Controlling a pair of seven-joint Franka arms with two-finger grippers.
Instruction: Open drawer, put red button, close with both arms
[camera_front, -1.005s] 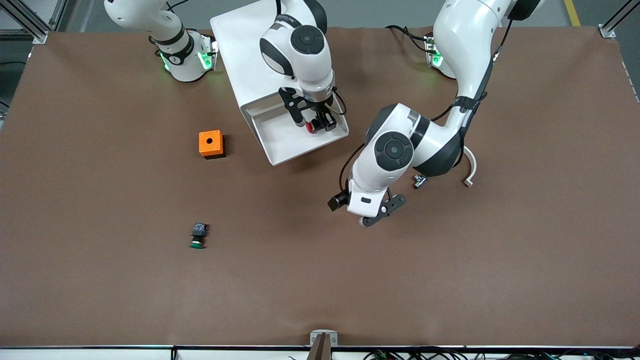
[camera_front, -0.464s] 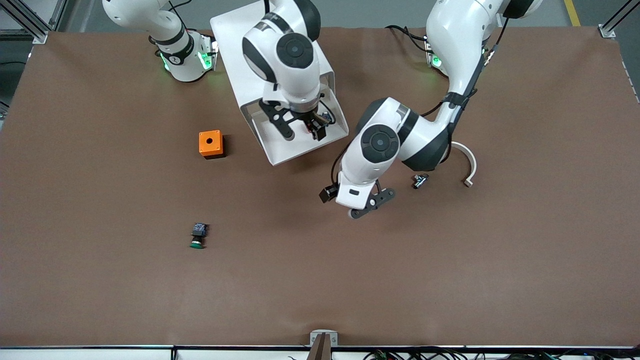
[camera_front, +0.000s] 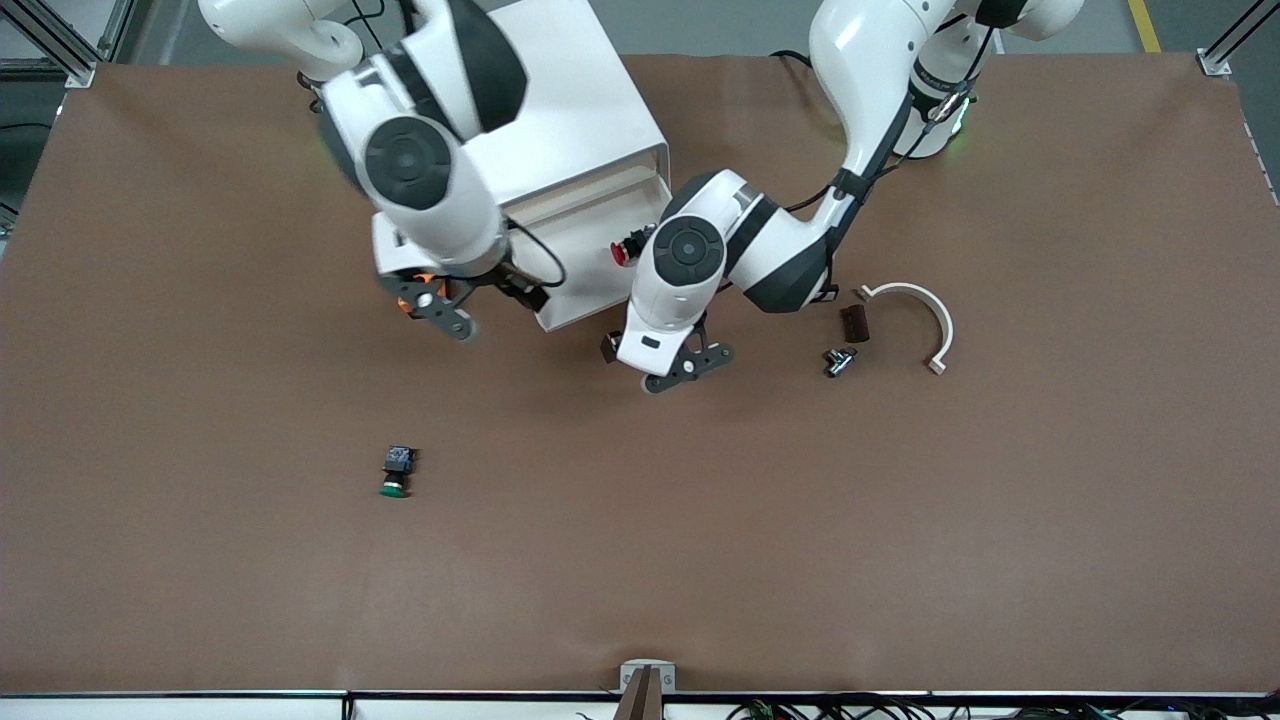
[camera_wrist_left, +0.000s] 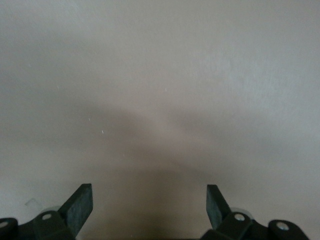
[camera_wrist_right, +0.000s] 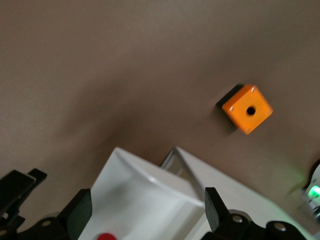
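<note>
The red button (camera_front: 622, 252) lies in the open white drawer (camera_front: 590, 290), by its wall toward the left arm's end. Its red cap also shows in the right wrist view (camera_wrist_right: 106, 236), in the drawer (camera_wrist_right: 150, 200). My right gripper (camera_front: 437, 308) is open and empty, up over the orange box beside the drawer; in its own view (camera_wrist_right: 147, 212) the jaws stand wide apart. My left gripper (camera_front: 685, 365) is open and empty, well above bare table just in front of the drawer; its own view (camera_wrist_left: 149, 205) shows only table.
The orange box with a hole (camera_wrist_right: 247, 108) sits beside the drawer toward the right arm's end. A green-capped button (camera_front: 396, 472) lies nearer the camera. A white curved piece (camera_front: 933, 302), a dark block (camera_front: 853, 322) and a small metal part (camera_front: 838, 360) lie toward the left arm's end.
My right gripper let go of the red button in the drawer and swung up and away over the orange box. My left gripper moved closer to the drawer's front.
</note>
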